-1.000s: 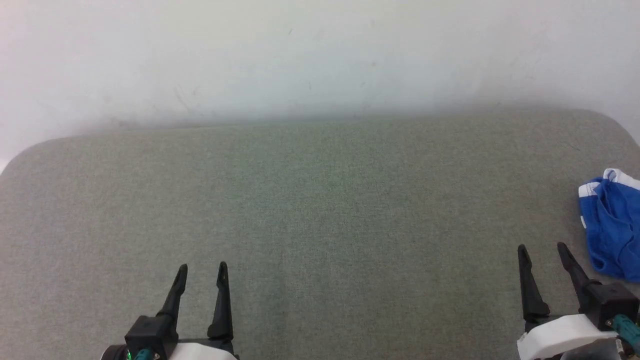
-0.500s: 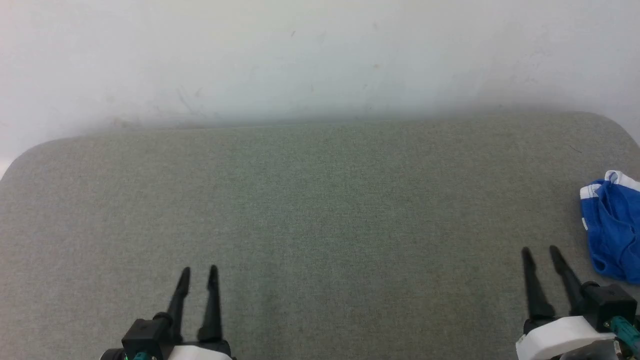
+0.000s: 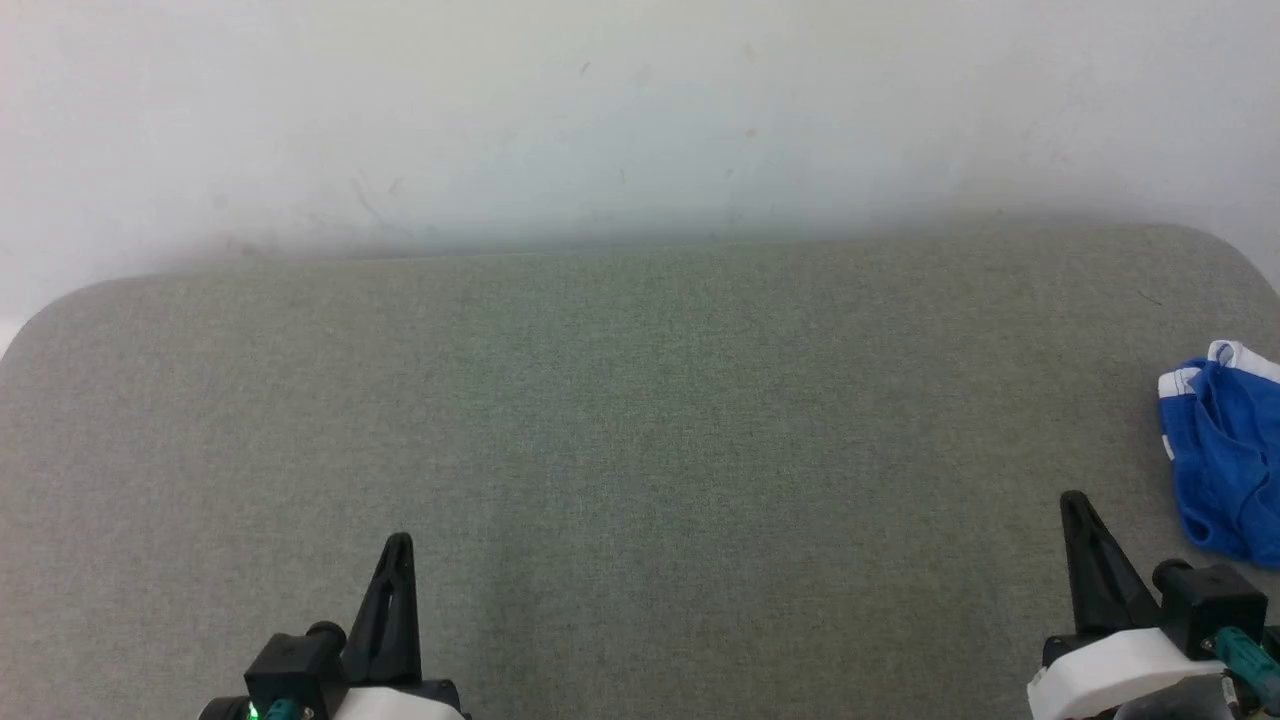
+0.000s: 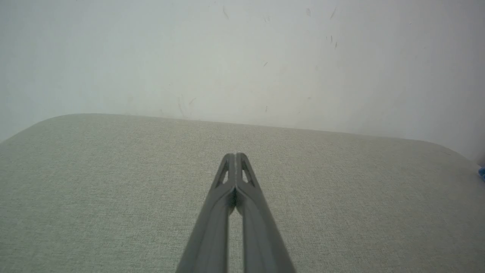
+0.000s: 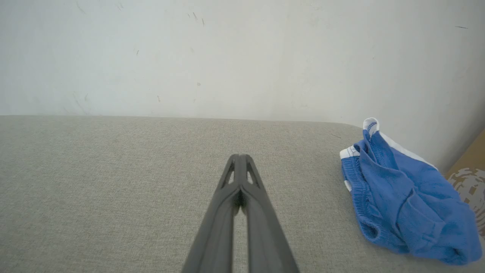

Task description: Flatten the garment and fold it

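Plainly, both pincers were clenched on nothing: the left pincer [image 3: 398,545] low over the grey-green surface [image 3: 640,400], the right pincer [image 3: 1076,503] near the garment [image 3: 1222,455] but apart from it. The garment lay bunched at the surface's right edge. It looked light, limp and likely to sag, so its firmer white band [image 5: 348,152] seemed the best place to pinch before spreading it.
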Robot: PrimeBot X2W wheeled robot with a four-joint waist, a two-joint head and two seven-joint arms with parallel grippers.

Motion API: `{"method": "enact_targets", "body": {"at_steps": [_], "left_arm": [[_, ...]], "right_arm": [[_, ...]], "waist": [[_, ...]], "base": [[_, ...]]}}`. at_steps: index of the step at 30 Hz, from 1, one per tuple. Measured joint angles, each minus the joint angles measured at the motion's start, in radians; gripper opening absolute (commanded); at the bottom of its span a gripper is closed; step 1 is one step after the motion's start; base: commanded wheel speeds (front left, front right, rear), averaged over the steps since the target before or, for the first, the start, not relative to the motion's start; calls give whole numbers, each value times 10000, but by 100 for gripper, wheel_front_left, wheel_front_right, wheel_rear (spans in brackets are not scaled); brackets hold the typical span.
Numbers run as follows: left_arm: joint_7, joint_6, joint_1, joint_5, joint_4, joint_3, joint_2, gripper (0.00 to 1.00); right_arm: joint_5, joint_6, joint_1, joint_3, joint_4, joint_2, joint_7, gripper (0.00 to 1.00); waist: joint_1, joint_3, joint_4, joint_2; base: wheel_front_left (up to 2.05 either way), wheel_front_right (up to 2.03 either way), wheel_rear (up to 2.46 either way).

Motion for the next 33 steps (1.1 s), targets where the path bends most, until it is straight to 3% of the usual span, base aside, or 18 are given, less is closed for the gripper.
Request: {"method": "enact_targets", "body": {"at_steps": [33], "left_arm": [[648, -174, -263, 533, -59, 263, -92, 0]], "right_arm": [[-21, 0, -77, 324, -368, 0, 545, 0]], "waist": [[0, -15, -53, 0]], "base": [[0, 0, 0]]}}
